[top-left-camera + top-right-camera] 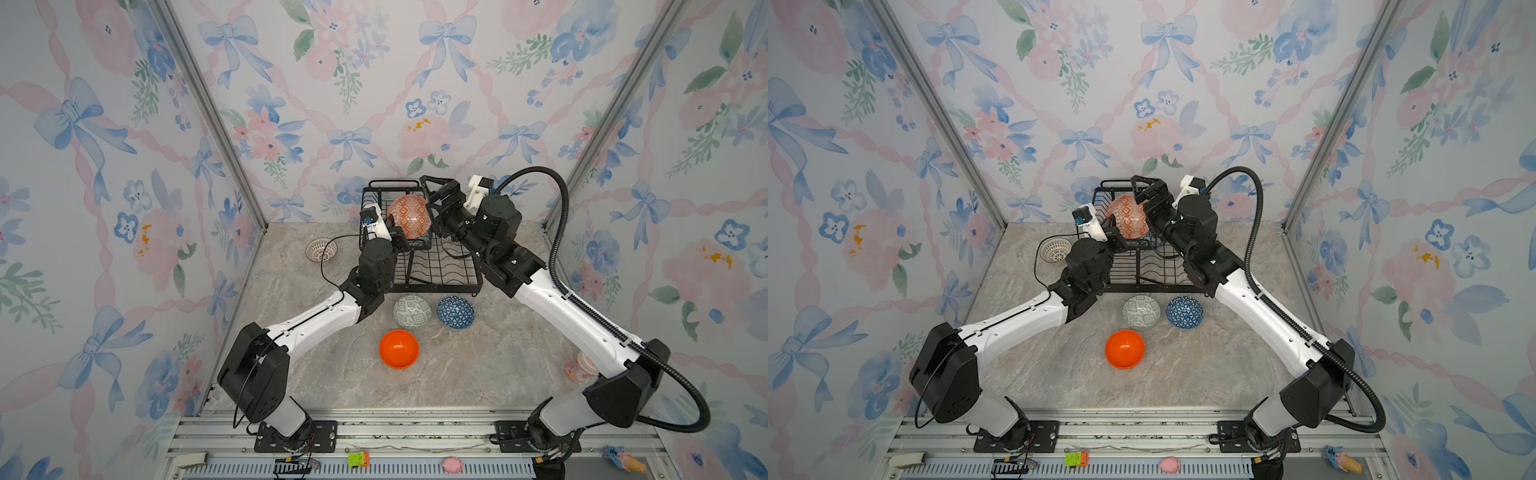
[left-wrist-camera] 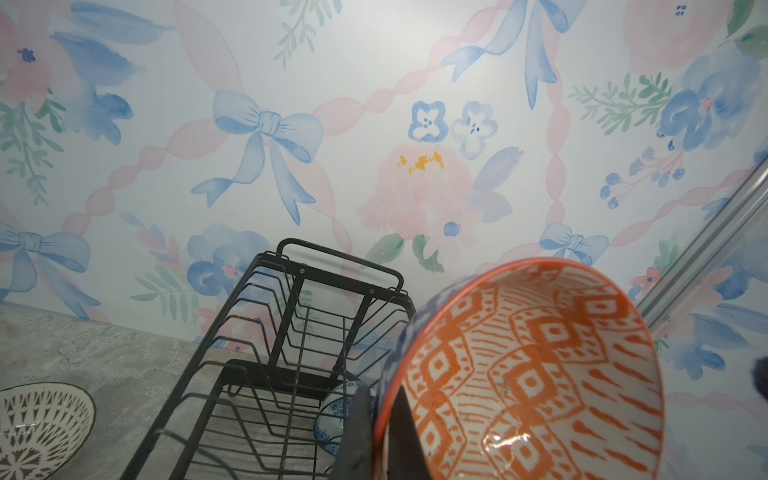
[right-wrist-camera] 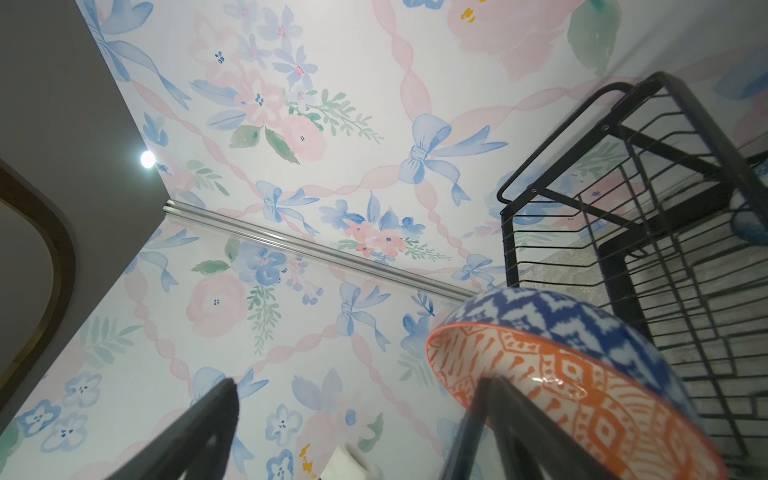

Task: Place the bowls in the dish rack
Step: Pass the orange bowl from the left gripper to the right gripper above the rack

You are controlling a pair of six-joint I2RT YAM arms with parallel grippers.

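Left gripper (image 2: 379,419) was clamped on the rim of the red-orange bowl (image 1: 408,216), holding it on edge up by the dish rack (image 1: 440,270) upper basket, right gripper (image 3: 357,382) spread wide right beside it, while the grey-green bowl (image 1: 412,311), dark blue bowl (image 1: 455,312) and orange bowl (image 1: 399,349) sat on the table (image 1: 498,365) out front.

left claw (image 2: 380,419) clamped tight | right claw (image 3: 357,395) spread wide, apparently empty

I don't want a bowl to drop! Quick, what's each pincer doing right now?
Left pincer: closed on the rim of the orange patterned bowl.
Right pincer: open wide, next to that bowl, holding nothing.
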